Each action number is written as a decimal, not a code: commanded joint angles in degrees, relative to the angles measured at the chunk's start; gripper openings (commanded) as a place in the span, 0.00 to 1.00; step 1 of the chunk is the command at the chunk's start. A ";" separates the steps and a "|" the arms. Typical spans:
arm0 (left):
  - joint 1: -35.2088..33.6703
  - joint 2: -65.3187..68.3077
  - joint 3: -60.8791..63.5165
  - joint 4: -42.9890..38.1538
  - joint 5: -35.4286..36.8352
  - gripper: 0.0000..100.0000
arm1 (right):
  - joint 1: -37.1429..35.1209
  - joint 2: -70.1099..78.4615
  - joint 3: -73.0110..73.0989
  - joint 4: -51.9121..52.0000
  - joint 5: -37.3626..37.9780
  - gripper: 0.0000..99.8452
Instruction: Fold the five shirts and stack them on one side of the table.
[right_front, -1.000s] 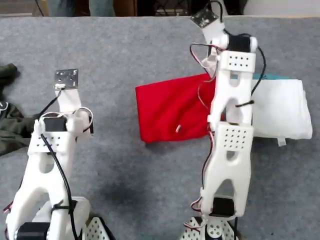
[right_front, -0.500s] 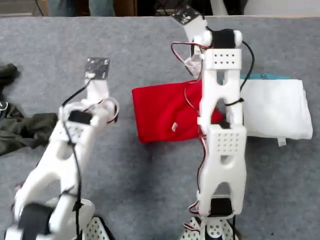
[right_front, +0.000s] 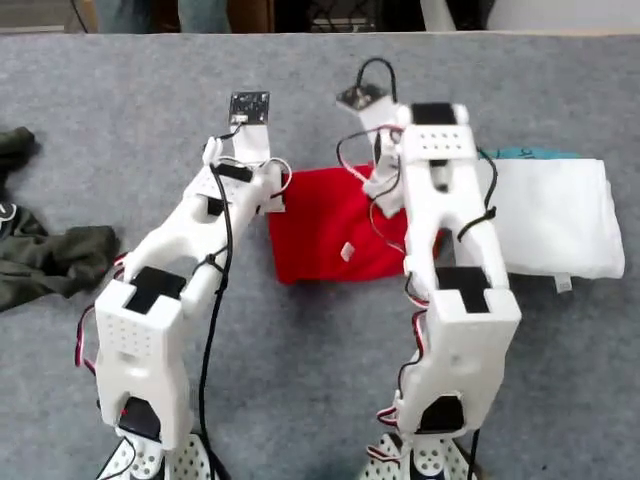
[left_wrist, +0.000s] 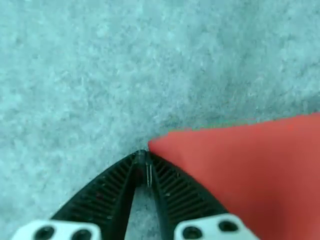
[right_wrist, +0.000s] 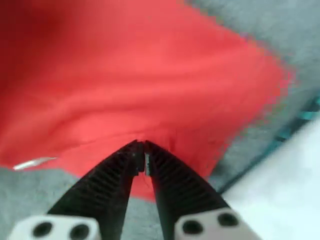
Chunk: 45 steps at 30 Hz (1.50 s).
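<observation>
A grey-covered bench (right_front: 300, 380) is seen from above, with a left arm (right_front: 190, 240) and a right arm (right_front: 445, 240), both white, stretched over it from the near edge. A red shirt (right_front: 325, 235) lies folded flat in the middle of the bench, between the far ends of the two arms. The left gripper (left_wrist: 145, 159) is closed, and its tips are placed just beside the far-left corner of the red shirt; whether any cloth is caught there cannot be told. The right gripper (right_wrist: 143, 150) is also closed, with its tips held over the right part of the red shirt, and it cannot be told whether fabric is pinched. A folded white shirt (right_front: 555, 215) lies to the right of the red one, and where the two meet is hidden by the right arm. A strip of a teal shirt (right_front: 535, 154) shows from under the white shirt's far edge. Crumpled dark green garments (right_front: 50, 260) lie at the left edge of the bench, well apart from the red shirt.
</observation>
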<state>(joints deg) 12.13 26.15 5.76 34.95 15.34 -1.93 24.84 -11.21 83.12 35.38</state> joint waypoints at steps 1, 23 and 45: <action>-0.40 0.00 -3.03 0.26 0.35 0.03 | 3.43 -0.75 3.30 -0.70 2.02 0.01; -0.57 0.18 -2.86 0.35 0.18 0.03 | 2.02 -23.08 17.71 -0.26 -4.04 0.01; -0.57 -0.62 -2.59 0.35 0.09 0.03 | 10.55 -34.77 21.49 6.77 1.49 0.02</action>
<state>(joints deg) 11.69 26.77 5.14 34.95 15.43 7.74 -2.95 14.29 85.14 36.35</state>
